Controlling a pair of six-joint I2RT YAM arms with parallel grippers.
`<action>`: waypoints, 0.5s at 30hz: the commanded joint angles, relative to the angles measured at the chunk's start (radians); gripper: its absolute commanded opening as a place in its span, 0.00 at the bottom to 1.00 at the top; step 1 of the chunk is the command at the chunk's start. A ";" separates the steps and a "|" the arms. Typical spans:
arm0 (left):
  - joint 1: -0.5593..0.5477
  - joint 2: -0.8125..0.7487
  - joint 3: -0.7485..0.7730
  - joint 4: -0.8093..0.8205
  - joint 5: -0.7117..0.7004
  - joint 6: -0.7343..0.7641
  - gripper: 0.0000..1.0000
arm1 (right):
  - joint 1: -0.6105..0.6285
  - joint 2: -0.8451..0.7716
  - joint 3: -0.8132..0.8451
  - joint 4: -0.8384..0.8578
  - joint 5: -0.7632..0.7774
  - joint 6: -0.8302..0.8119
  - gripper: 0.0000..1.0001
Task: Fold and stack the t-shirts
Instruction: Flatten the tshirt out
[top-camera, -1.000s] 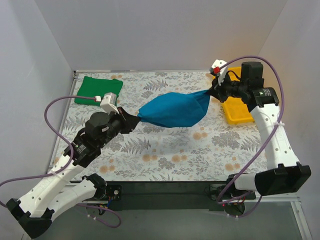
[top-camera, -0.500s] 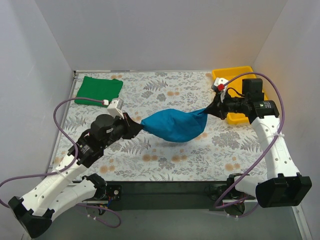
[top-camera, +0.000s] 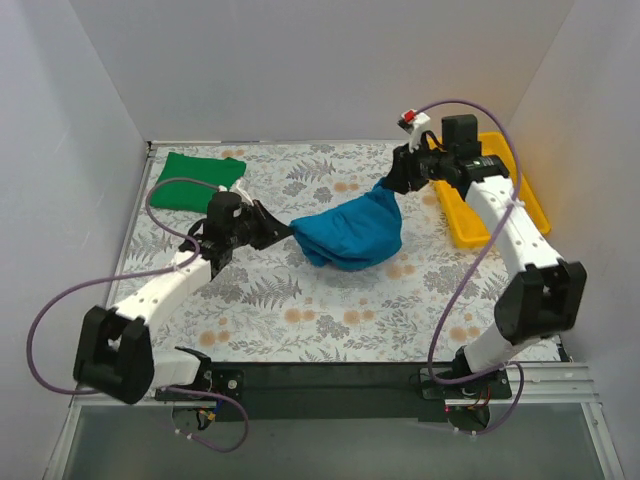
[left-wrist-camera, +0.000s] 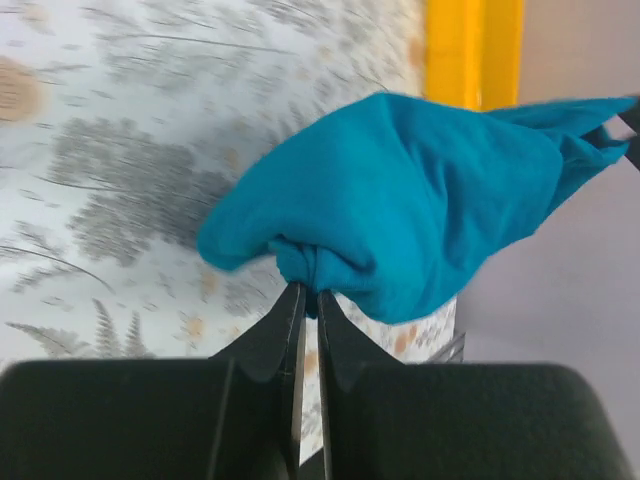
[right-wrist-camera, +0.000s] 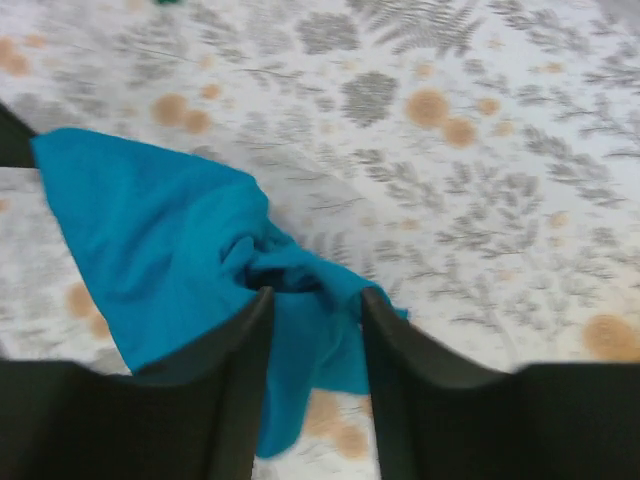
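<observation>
Currently left gripper (left-wrist-camera: 305, 292) pinches teal shirt (left-wrist-camera: 420, 200); right gripper (right-wrist-camera: 317, 297) parted (cloth between).

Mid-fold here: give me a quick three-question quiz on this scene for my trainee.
1. True or false: the green shirt lies folded at the far-left corner of the table.
2. Fill in: the yellow tray sits at the table's far ___ side.
3. The left gripper is shut on: A) teal shirt B) green shirt C) yellow tray.
Key: 1 true; 2 right; 3 A.
</observation>
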 joint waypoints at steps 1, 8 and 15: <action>0.130 0.162 -0.015 0.156 0.153 -0.151 0.00 | 0.044 0.145 0.140 0.094 0.388 0.190 0.53; 0.159 0.269 0.027 0.074 0.081 -0.027 0.58 | 0.019 0.098 -0.003 0.071 0.230 -0.046 0.86; 0.159 0.054 0.013 -0.067 -0.024 0.165 0.63 | 0.085 -0.145 -0.356 -0.052 -0.228 -0.569 0.91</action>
